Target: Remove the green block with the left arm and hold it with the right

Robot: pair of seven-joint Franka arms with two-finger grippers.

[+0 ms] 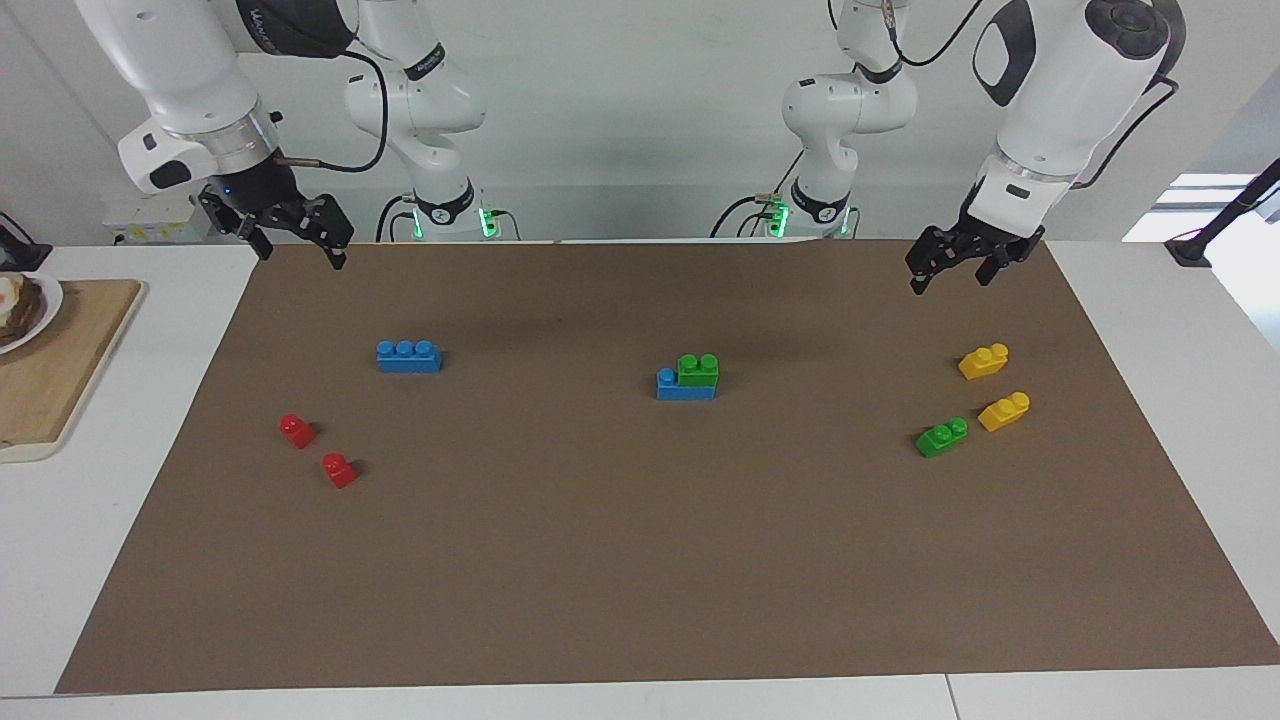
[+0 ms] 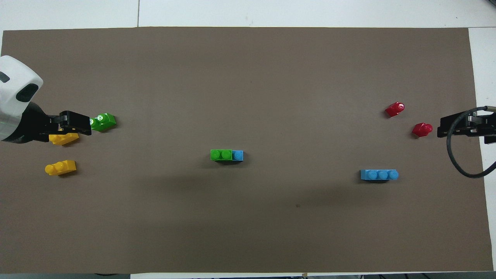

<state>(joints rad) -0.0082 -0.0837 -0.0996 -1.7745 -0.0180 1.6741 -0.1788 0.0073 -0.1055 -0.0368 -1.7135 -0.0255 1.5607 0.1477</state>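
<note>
A green block (image 1: 697, 368) (image 2: 221, 154) with two studs sits on top of a longer blue brick (image 1: 670, 386) (image 2: 238, 155) in the middle of the brown mat. A second, loose green brick (image 1: 942, 437) (image 2: 104, 121) lies toward the left arm's end. My left gripper (image 1: 950, 280) (image 2: 87, 123) hangs open and empty, raised over the middle of the mat's edge at that end. From overhead it overlaps a yellow brick. My right gripper (image 1: 300, 255) (image 2: 440, 130) hangs open and empty over the middle of the mat's edge at the right arm's end.
Two yellow bricks (image 1: 983, 361) (image 1: 1004, 411) lie beside the loose green one. A blue three-stud brick (image 1: 408, 355) and two red bricks (image 1: 296, 430) (image 1: 339, 469) lie toward the right arm's end. A wooden board (image 1: 50, 370) with a plate sits off the mat there.
</note>
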